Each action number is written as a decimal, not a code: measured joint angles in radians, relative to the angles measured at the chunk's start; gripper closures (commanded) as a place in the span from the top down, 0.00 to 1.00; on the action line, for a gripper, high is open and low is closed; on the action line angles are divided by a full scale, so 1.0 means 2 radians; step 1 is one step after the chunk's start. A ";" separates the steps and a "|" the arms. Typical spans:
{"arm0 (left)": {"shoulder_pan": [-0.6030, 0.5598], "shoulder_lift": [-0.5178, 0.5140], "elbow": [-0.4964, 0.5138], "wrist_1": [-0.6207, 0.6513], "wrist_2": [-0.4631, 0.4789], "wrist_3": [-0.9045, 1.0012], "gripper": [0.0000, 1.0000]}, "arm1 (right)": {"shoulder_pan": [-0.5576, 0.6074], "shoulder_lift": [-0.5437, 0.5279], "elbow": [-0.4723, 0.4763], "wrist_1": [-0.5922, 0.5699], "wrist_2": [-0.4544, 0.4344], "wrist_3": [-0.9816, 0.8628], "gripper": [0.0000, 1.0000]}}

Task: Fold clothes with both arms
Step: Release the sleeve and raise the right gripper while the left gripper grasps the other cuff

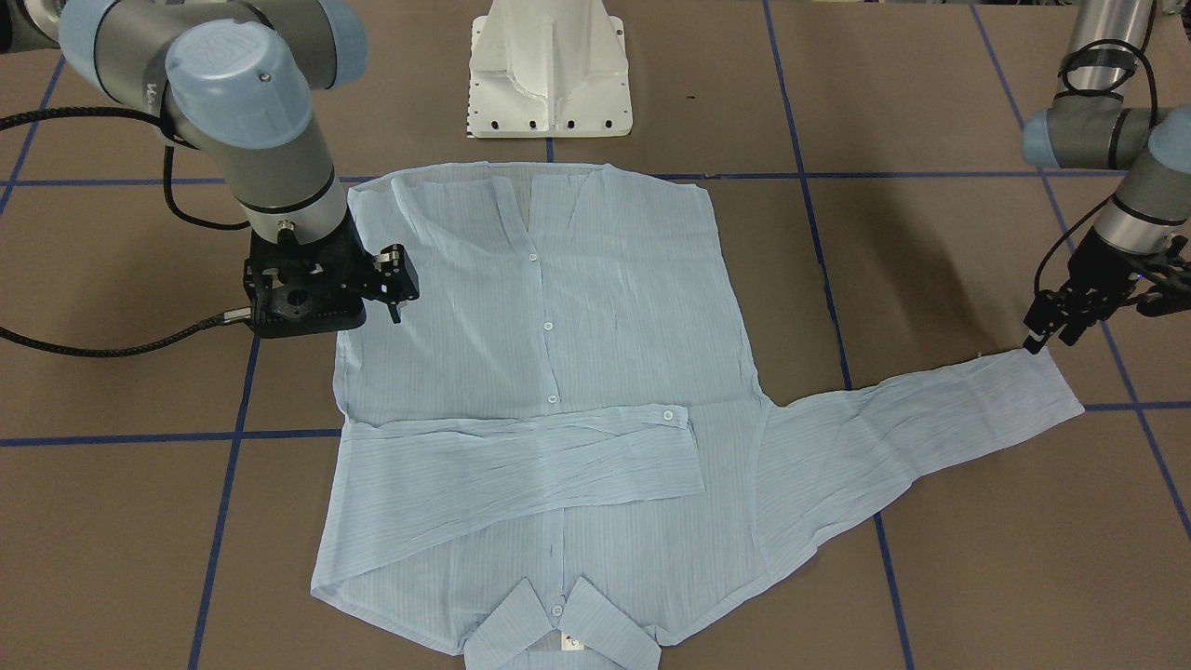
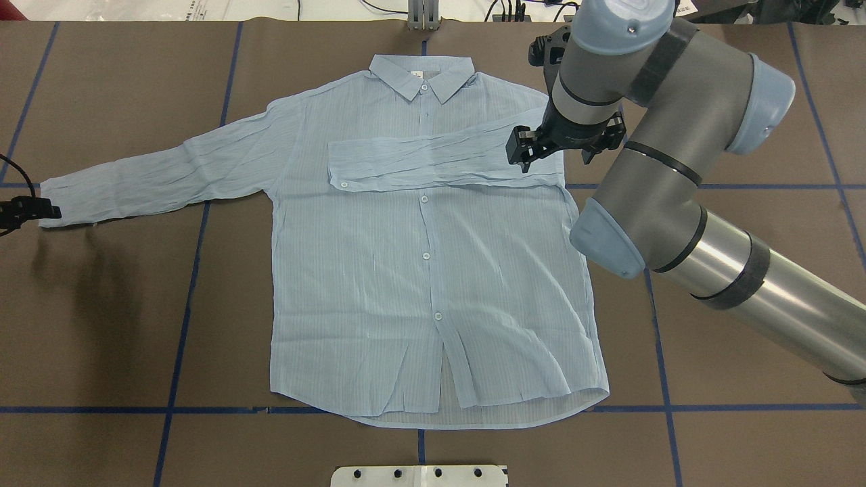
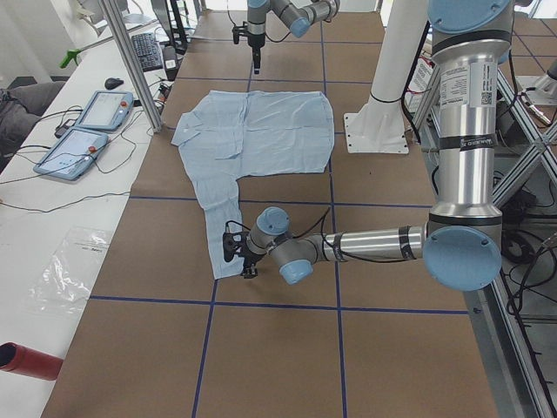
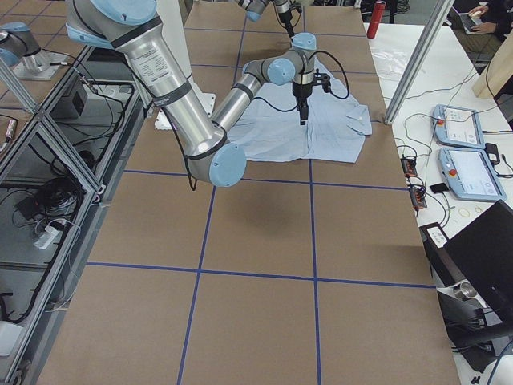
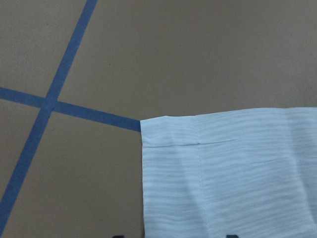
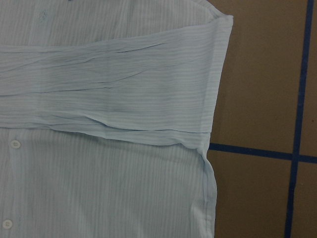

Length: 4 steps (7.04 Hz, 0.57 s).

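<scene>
The light blue striped shirt [image 2: 426, 270] lies flat and buttoned on the brown table, collar on the far side from the robot. One sleeve [image 2: 433, 159] is folded across the chest and also shows in the right wrist view [image 6: 109, 89]. The other sleeve [image 2: 169, 169] stretches out to the robot's left. My left gripper [image 1: 1051, 333] is open, low over that sleeve's cuff [image 5: 223, 173], and holds nothing. My right gripper [image 1: 326, 298] hovers open and empty over the shirt's edge by the folded sleeve's shoulder.
The white pedestal base [image 1: 549, 74] stands beside the shirt's hem. Blue tape lines [image 2: 189, 270] cross the brown table. A side bench holds two tablets [image 3: 87, 126] and a red cylinder [image 3: 26, 359].
</scene>
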 measured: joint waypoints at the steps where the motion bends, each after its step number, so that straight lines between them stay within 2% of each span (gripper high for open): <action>1: 0.001 -0.002 0.002 0.003 0.001 0.000 0.51 | 0.000 -0.002 0.001 0.001 0.001 0.000 1.00; 4: 0.002 -0.006 0.003 0.008 0.001 0.001 0.49 | 0.000 -0.012 0.007 0.002 0.001 0.000 1.00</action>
